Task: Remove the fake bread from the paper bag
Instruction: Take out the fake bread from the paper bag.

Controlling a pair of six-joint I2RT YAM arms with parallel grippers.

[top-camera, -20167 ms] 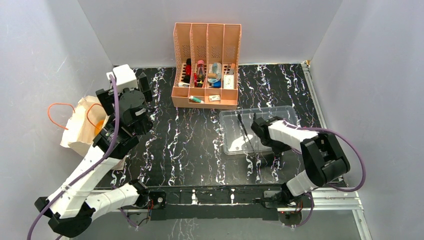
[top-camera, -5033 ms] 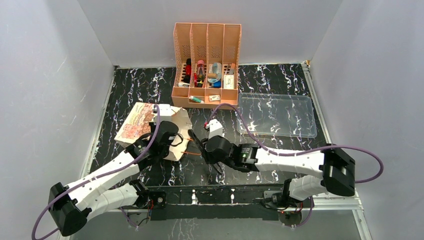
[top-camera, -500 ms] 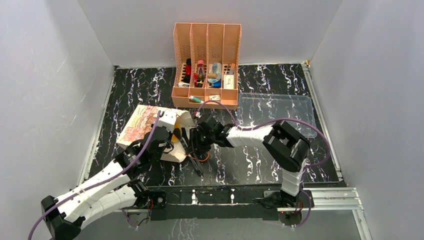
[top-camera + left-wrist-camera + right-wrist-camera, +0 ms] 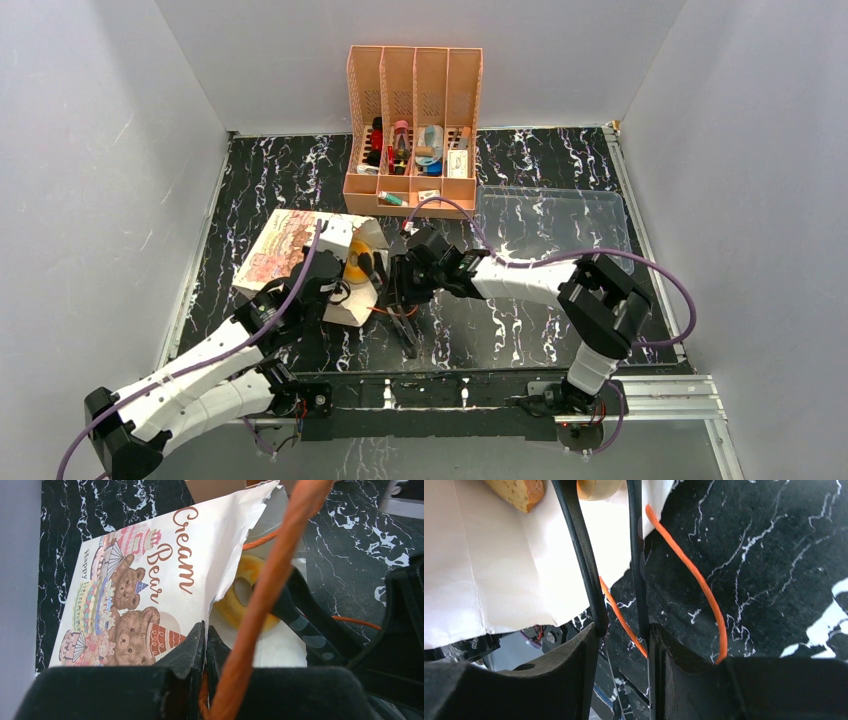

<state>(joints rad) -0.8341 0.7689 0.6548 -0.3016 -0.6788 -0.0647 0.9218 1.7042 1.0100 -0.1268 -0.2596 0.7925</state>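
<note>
Golden bread ring (image 4: 227, 612) in paper bag (image 4: 150, 565) mouth, at right tool (image 4: 372, 272) tips

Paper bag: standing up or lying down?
Lying down. The paper bag lies flat, bear picture up, bread ring visible in its sideways mouth.

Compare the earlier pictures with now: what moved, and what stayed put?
The paper bag went from the left wall to mid-table. The clear tray moved back right. The right pincer left the tray and reached into the bag's mouth, where a ring of bread now shows. The desk organizer stayed.
</note>
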